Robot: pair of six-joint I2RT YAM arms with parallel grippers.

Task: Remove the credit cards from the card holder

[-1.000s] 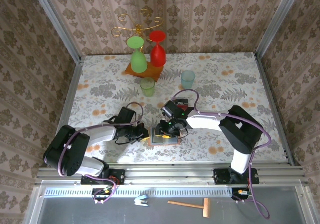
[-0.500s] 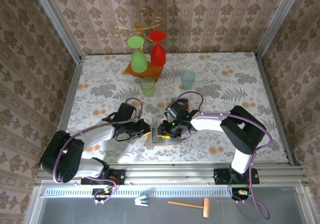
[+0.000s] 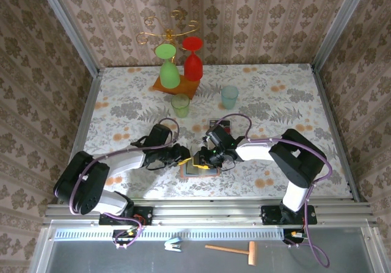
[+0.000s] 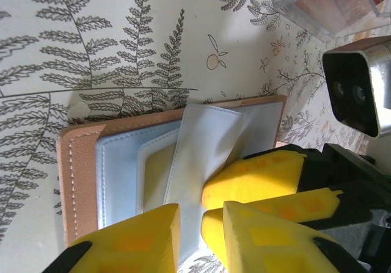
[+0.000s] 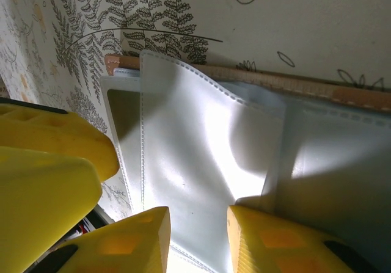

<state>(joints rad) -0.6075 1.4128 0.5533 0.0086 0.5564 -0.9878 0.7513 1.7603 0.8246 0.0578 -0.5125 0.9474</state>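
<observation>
Card holder (image 3: 198, 168) lies open at table's (image 3: 275, 102) near middle. Left gripper (image 4: 201, 211), right gripper (image 5: 198, 215): fingers slightly apart over it, grip unclear. Pin one half, peel flap (image 5: 195, 138) slowly to reach cards.

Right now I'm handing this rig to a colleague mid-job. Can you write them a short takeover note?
Grippers: the left gripper has its jaws slightly apart over the open card holder, with nothing visibly clamped. The right gripper has its jaws apart astride the edge of the grey-blue inner flap.
Things: the card holder lies open on the table between both grippers, its flap lifted.
Done: holder opened.
Left: pull out the credit cards. I cannot tell whether any sit in the pockets.
</observation>
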